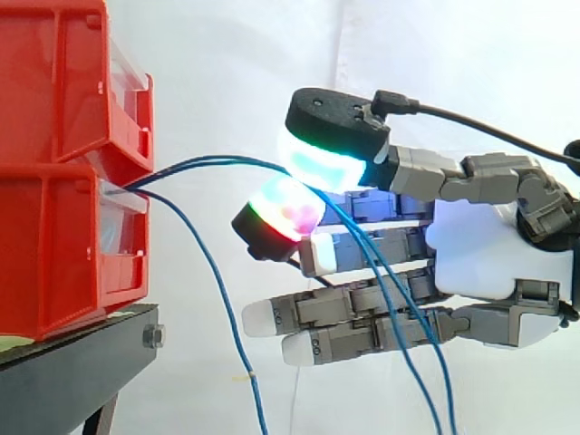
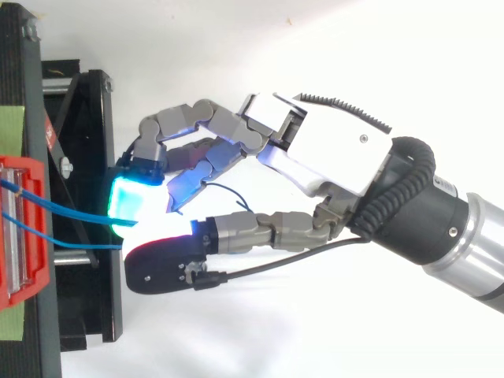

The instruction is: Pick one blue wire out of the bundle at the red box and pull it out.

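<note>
**Q:** What is shown at the red bins (image 1: 54, 245)?

**A:** A blue wire (image 1: 227, 160) is pinched between two glowing fingertip pads (image 1: 322, 168) of the hand (image 1: 480, 245), near the bins stacked on the black stand (image 1: 82, 353). The remaining fingers are held straight below.

**Q:** Where is the wire traced from?

**A:** It is traced from the gap between the upper and lower bin across to the pads. Two strands run close together there, and which one is held cannot be told. A drooping wire (image 1: 213, 272) is left hanging free from the same gap.

**Q:** How much is judged done?

**A:** The picking is judged complete. The pulling is not: the wire's end is lodged at the bins, and the draw away is left to be made.
</note>
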{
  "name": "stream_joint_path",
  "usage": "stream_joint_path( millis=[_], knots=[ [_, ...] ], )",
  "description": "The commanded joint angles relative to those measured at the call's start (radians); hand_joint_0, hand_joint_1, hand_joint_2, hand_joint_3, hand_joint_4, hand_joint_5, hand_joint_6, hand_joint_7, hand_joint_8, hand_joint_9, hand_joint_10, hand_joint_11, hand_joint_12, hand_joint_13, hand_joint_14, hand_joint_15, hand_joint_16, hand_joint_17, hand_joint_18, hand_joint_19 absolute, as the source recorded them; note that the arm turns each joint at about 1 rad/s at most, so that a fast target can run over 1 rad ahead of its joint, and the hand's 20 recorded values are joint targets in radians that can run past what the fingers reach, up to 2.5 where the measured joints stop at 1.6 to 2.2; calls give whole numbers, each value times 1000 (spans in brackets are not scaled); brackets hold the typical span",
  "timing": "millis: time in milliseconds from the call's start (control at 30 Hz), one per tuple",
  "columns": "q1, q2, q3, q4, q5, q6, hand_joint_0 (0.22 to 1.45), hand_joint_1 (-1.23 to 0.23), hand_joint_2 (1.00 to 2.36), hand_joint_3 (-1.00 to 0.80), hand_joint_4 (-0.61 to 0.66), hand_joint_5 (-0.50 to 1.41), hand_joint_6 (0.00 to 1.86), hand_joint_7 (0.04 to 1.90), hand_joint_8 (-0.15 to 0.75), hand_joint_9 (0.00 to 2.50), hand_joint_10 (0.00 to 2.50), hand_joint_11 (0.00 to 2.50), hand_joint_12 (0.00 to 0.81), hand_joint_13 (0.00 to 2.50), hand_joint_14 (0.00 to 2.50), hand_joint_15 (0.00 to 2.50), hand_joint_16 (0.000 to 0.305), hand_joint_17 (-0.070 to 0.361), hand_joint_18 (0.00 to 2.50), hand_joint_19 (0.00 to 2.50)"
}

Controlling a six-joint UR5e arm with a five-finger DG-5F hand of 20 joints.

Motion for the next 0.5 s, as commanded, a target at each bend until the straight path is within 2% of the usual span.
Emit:
stream_joint_path(
  millis=[0,167,467],
  knots=[
    [0,0,0,0,0,0,696,-947,1009,-391,20,-169,867,1145,212,1091,28,914,317,674,18,398,49,109,535,333],
    [2,0,0,0,1,0,723,-948,1005,-431,-2,-167,870,1196,215,1098,31,922,315,675,17,389,48,109,543,324],
    [2,1,0,0,1,0,759,-931,1000,-500,-67,-174,879,1174,203,1083,31,919,310,670,16,376,47,107,546,302]
  ],
)
